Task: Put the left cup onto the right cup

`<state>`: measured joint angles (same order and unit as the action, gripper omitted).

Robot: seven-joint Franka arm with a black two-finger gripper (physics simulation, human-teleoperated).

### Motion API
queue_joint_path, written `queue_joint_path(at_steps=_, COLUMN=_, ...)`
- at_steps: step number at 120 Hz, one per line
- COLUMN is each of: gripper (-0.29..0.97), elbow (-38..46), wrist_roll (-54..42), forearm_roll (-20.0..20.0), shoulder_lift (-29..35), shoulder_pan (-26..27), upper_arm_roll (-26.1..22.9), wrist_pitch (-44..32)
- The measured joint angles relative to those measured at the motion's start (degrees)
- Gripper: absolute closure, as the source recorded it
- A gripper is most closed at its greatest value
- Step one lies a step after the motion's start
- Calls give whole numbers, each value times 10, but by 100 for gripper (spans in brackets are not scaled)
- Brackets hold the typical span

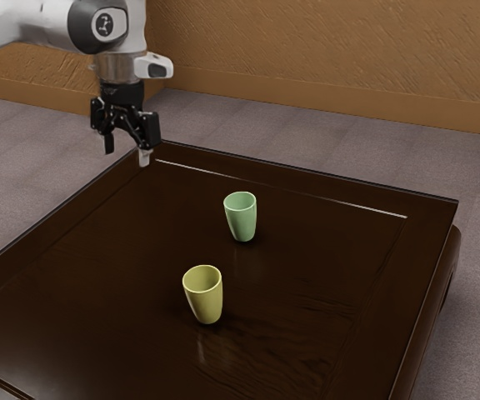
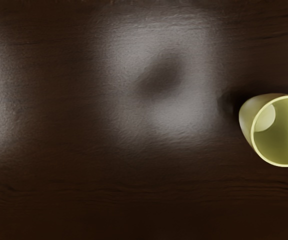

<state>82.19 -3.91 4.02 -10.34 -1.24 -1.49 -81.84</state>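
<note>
Gripper [image 1: 126, 150] hangs above the far corner of the dark wooden table [image 1: 98, 275], at the exterior view's upper left, pointing downward. Fingers stand apart with nothing between them, clear of the tabletop.

Yellow cup [image 1: 202, 293] stands upright on the table nearer the camera, well apart from the gripper. Green cup [image 1: 241, 216] stands upright farther back and slightly toward the exterior view's right, near the yellow cup but not touching it. Both cups have their mouths upward, and neither is stacked on the other.

Wrist view looks down on the tabletop [image 2: 84, 150]. The yellow cup [image 2: 276, 129] appears off to one side of the hand, its open mouth and inner wall visible.
</note>
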Motion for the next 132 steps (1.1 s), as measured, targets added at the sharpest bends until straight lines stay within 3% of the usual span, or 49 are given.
queue_joint_path(at_steps=30, gripper=0, elbow=-8, wrist_roll=2, forearm_roll=-4, shoulder_lift=-16, shoulder_pan=-10, upper_arm_roll=0, wrist_pitch=-22)
queue_joint_path(at_steps=87, gripper=0, elbow=-286, wrist_roll=4, forearm_roll=-3, shoulder_lift=-271, shoulder_pan=-30, upper_arm_roll=-4, wrist_pitch=-31)
queue_joint_path(at_steps=116, gripper=0, elbow=-393, wrist_roll=5, forearm_roll=-3, shoulder_lift=-376, shoulder_pan=-36, upper_arm_roll=-7, wrist_pitch=-34)
queue_joint_path(at_steps=132, gripper=0, elbow=-405, wrist_roll=8, forearm_roll=-5, shoulder_lift=-415, shoulder_pan=-34, upper_arm_roll=-7, wrist_pitch=-58)
